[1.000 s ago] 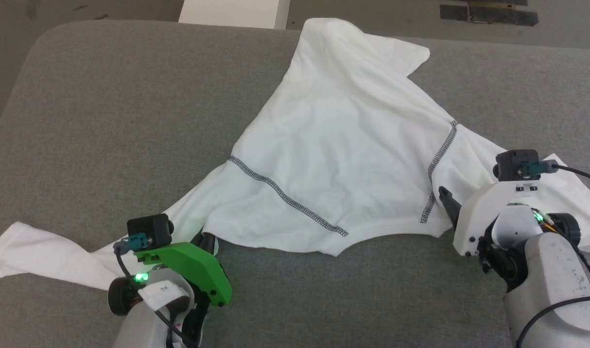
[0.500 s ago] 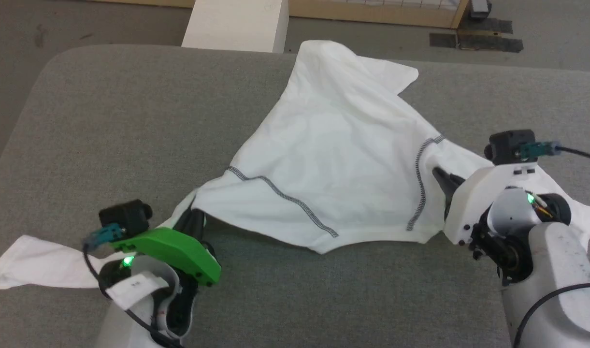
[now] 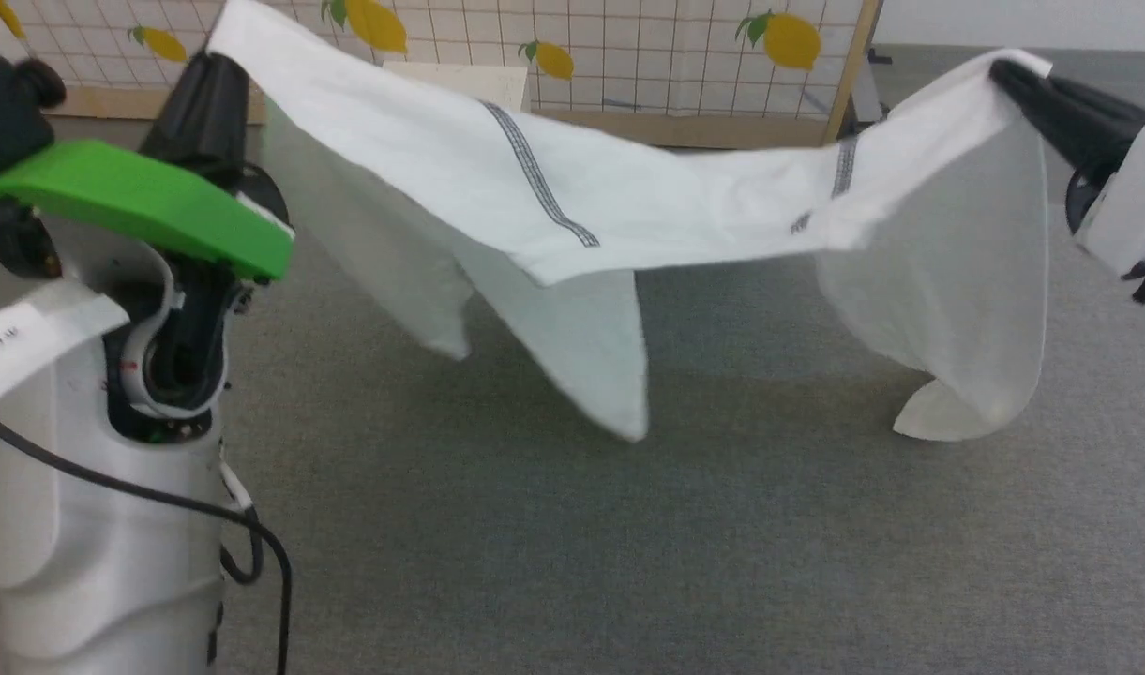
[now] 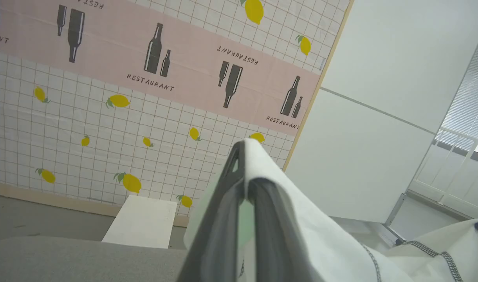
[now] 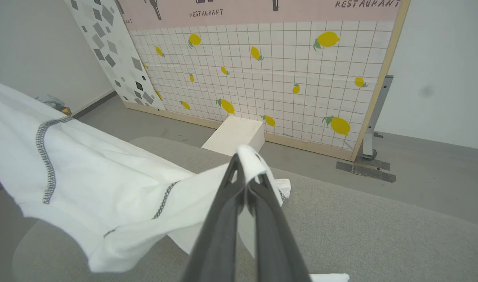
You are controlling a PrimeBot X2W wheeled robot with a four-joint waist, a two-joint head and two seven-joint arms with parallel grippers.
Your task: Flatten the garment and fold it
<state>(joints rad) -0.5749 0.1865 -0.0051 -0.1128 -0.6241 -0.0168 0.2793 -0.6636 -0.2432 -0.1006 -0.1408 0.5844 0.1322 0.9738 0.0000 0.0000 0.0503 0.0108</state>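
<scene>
Garment (image 3: 628,206) aloft | left tool (image 4: 245,166), right tool (image 5: 246,176) clenched on its edges | white box (image 5: 235,135) beyond (plain in wrist views)

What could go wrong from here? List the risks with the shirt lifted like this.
1. The left gripper and right gripper each pinch only a small bit of the garment; the thin fabric could slip out.
2. The cloth sags between them and its hanging parts dangle unevenly, one end seemingly touching the grey surface, so lowering may bunch it rather than flatten it.
</scene>
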